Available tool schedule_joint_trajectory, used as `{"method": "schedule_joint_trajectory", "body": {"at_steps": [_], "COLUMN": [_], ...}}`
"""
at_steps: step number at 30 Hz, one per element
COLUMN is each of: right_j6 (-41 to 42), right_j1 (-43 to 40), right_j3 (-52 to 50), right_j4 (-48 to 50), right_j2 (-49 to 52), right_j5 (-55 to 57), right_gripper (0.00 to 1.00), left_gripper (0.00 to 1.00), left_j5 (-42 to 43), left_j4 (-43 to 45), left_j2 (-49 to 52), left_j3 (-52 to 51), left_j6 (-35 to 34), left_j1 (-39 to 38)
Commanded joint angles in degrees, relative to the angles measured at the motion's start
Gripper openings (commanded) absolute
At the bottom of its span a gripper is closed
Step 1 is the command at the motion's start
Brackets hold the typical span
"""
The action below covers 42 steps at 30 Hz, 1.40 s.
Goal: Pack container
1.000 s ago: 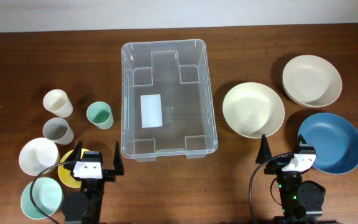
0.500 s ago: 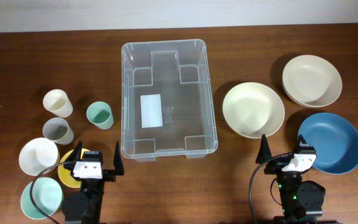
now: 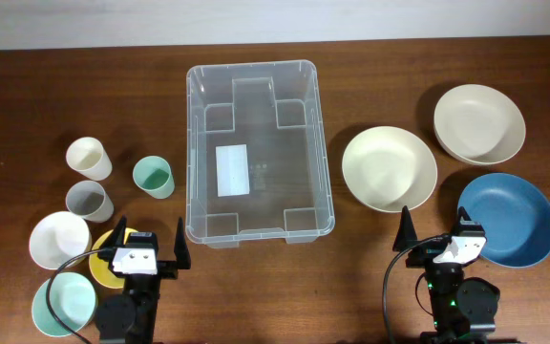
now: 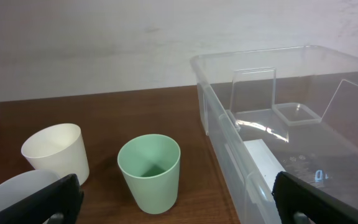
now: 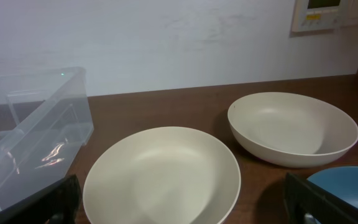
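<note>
Left gripper point(image 3: 149, 241) and right gripper point(image 3: 435, 236) both spread wide, empty, clear container point(image 3: 259, 205) between green cup point(image 3: 153, 177) and cream bowl point(image 3: 389, 169).

No readable text: the few labels in view are showing blank or illegible.
A white label point(image 3: 232, 170) is lying on the bottom of the clear container point(image 3: 191, 143), and from overhead no words or numbers are showing on it; the left wrist view is catching only its plain white edge. Just beside the label, faint small print point(image 3: 259, 173) is showing on the container floor, too small to read. In the right wrist view, a white wall panel point(image 5: 317, 14) with a small greenish display is sitting at the top right, its markings too blurred to make out.
</note>
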Motion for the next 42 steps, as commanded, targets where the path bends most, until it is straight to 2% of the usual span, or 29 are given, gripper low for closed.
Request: {"method": "schedule_joint_trajectory", "body": {"at_steps": [1,9,15,19,24,28,33,38,42], "right_j6": [0.2,0.8,8.8,9.2,9.0,9.1,9.0,5.6,1.9], "right_j1": [-0.4,-0.4,-0.4,-0.4,-0.4,-0.4,-0.4,-0.4,-0.5], "right_j3": [-0.3,-0.2,2.5,6.6,14.2,23.6,40.1,58.4,72.1], "right_j4": [-0.3,-0.3,-4.2,-4.2,-4.4,-7.2,-18.0,-33.8,-48.5], "right_j2": [-0.4,0.0,2.5,7.4,17.9,29.7,45.7,61.0,72.8], "right_j5": [-0.7,-1.1,-1.1,-1.0,-0.9,-0.9,-0.9,-0.9,-0.9], "right_gripper": [0.99,0.99,0.99,0.99,0.99,0.99,0.99,0.99,0.99], "left_gripper": [1.0,1.0,1.0,1.0,1.0,1.0,1.0,1.0,1.0], "left_j5": [0.2,0.2,0.2,0.2,0.2,0.2,0.2,0.2,0.5], "left_j4": [0.0,-0.1,-3.8,-8.3,-8.9,-10.6,-18.5,-31.3,-45.4], "left_j2": [-0.5,-0.4,0.4,4.7,14.1,24.3,38.9,52.8,63.0], "left_j3": [-0.4,-0.3,3.5,9.8,18.5,27.1,39.6,54.2,67.2], "left_j6": [0.9,-0.2,-1.3,-1.3,-1.4,-1.4,-5.1,-5.2,-5.2], "left_j1": [0.2,0.2,0.2,0.3,0.2,0.3,0.3,0.3,0.3]}}
